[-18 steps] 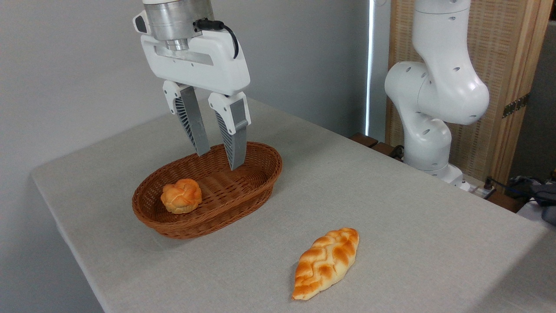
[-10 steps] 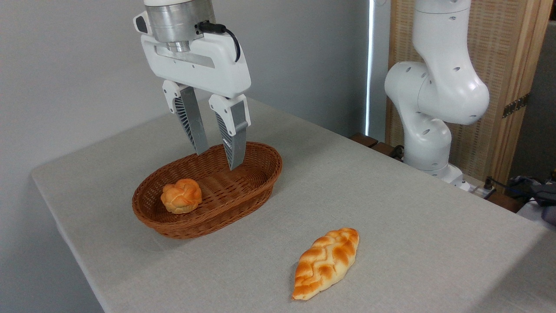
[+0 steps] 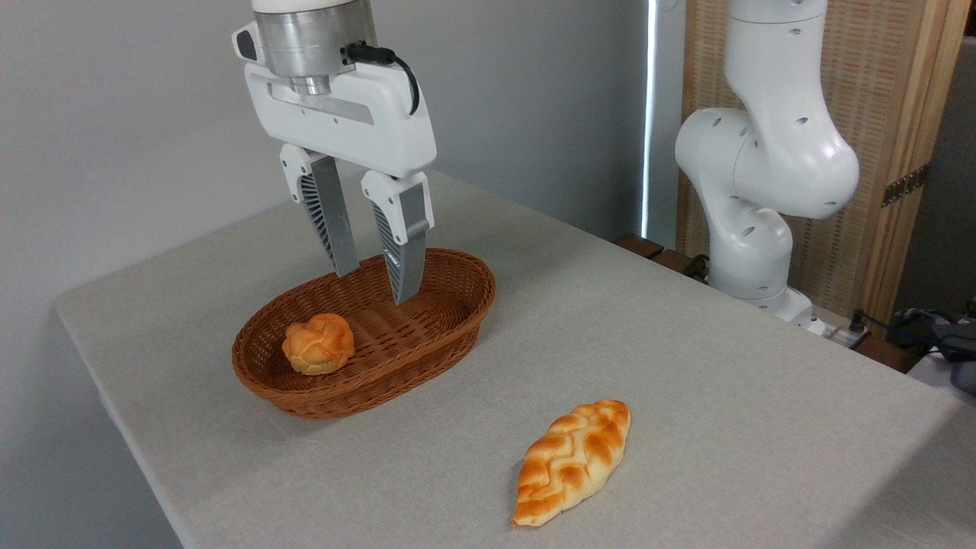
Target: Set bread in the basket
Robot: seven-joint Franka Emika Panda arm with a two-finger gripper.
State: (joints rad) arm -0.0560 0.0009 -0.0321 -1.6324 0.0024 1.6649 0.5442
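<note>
The bread (image 3: 572,462), a long braided golden-orange loaf, lies on the table near the front, well to the right of the basket. The basket (image 3: 450,324) is a shallow oval of reddish-brown wicker at left centre. My gripper (image 3: 372,288) hangs over the basket's back half, fingers pointing down, open, with nothing between them. It is far from the bread.
A small round knotted orange bun (image 3: 318,343) sits in the basket's left end. The arm's white base (image 3: 751,259) stands at the table's far right edge. The grey table (image 3: 686,366) drops off at left and front.
The gripper has barely moved over the basket. Bread, bun and basket have not moved.
</note>
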